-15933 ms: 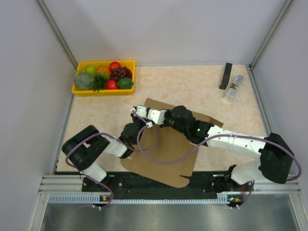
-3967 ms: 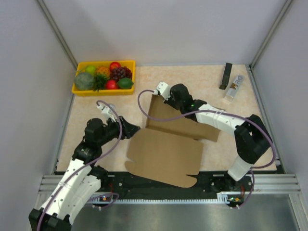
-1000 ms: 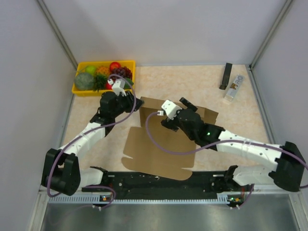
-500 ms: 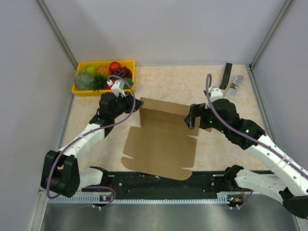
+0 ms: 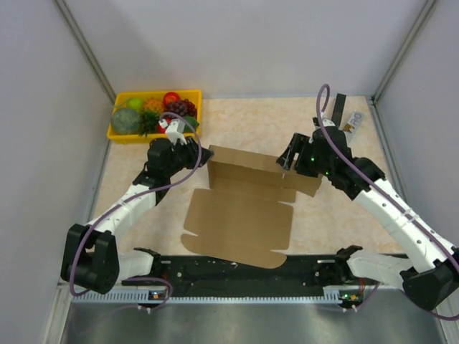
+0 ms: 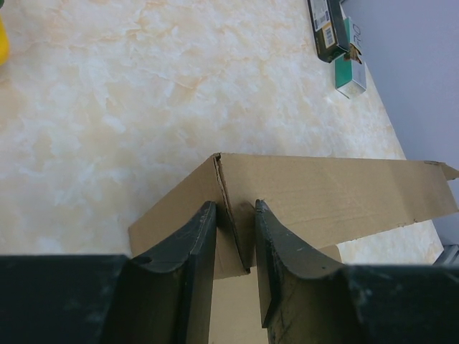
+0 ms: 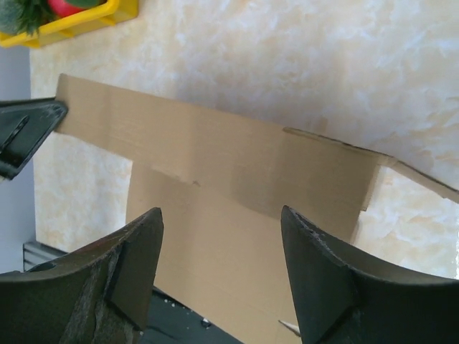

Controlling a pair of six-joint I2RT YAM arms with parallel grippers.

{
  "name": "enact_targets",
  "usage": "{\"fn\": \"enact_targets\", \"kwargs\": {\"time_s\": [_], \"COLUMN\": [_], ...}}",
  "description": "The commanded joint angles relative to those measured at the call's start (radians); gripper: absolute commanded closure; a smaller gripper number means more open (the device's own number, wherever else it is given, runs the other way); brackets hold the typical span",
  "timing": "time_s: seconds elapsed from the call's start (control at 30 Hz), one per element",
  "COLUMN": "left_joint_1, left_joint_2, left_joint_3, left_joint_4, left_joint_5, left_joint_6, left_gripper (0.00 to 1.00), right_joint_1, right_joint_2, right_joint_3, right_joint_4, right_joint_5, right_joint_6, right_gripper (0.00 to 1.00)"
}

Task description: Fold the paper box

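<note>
The paper box (image 5: 240, 215) is a brown die-cut cardboard sheet lying flat in the middle of the table, with its far panel (image 5: 258, 170) standing upright. My left gripper (image 5: 206, 153) is at the left end of that panel. In the left wrist view it (image 6: 235, 204) is shut on the corner fold of the cardboard (image 6: 323, 190). My right gripper (image 5: 287, 159) hovers over the panel's right end. In the right wrist view it (image 7: 221, 211) is open, nothing between its fingers, the cardboard (image 7: 237, 172) below it.
A yellow tray (image 5: 154, 136) of fruit stands at the back left, close behind my left arm. A black bar (image 5: 336, 113) and a small white-green box (image 5: 348, 131) lie at the back right. Grey walls close the table on three sides.
My right arm has swung from over the box's middle to the right end of the upright panel, its jaws now open. My left gripper has taken hold of the left corner.
</note>
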Motion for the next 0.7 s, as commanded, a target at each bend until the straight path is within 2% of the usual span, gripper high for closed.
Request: {"fn": "enact_targets", "kwargs": {"time_s": [0.0, 0.13, 0.4, 0.67], "left_joint_1": [0.002, 0.002, 0.002, 0.002], "left_joint_2": [0.003, 0.007, 0.004, 0.016], "left_joint_3": [-0.036, -0.041, -0.056, -0.052], "left_joint_4": [-0.069, -0.066, -0.060, -0.061], "left_joint_5": [0.020, 0.030, 0.030, 0.040], "left_joint_6": [0.009, 0.004, 0.007, 0.004], "left_gripper": [0.70, 0.71, 0.75, 0.75], "right_joint_1": [-0.057, -0.093, -0.105, -0.134], "right_joint_2": [0.009, 0.005, 0.038, 0.072], "right_joint_3": [-0.051, -0.113, -0.152, -0.195], "right_joint_4": [0.037, 0.130, 0.181, 0.319], "right_joint_5": [-0.054, -0.135, -0.146, -0.259], "right_joint_6": [0.064, 0.080, 0.086, 0.161], "right_gripper": [0.34, 0.35, 0.36, 0.37]}}
